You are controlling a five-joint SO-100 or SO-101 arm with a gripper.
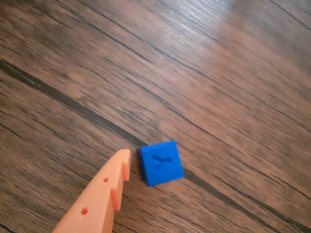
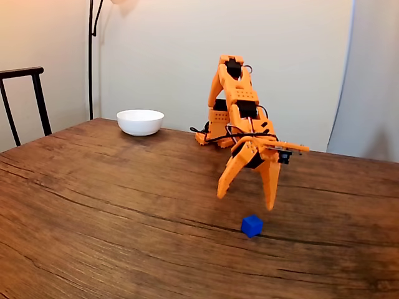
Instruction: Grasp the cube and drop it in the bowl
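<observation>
The small bright-blue cube [image 2: 252, 225] rests on the wooden table [image 2: 112, 205], right of centre in the fixed view. In the wrist view the cube [image 1: 161, 163] lies low in the middle, with a faint mark on its top face. My orange gripper [image 2: 246, 202] hangs just above and slightly behind the cube, open, its two fingers spread with nothing between them. One orange finger [image 1: 104, 194] enters the wrist view from the bottom left, its tip just left of the cube. The white bowl [image 2: 140, 121] stands at the table's far left, well away from the gripper.
The arm's orange base [image 2: 218, 128] sits at the back edge of the table near the wall. A dark chair [image 2: 25, 103] stands off the table's left side, and a lamp pole [image 2: 91, 56] rises behind the bowl.
</observation>
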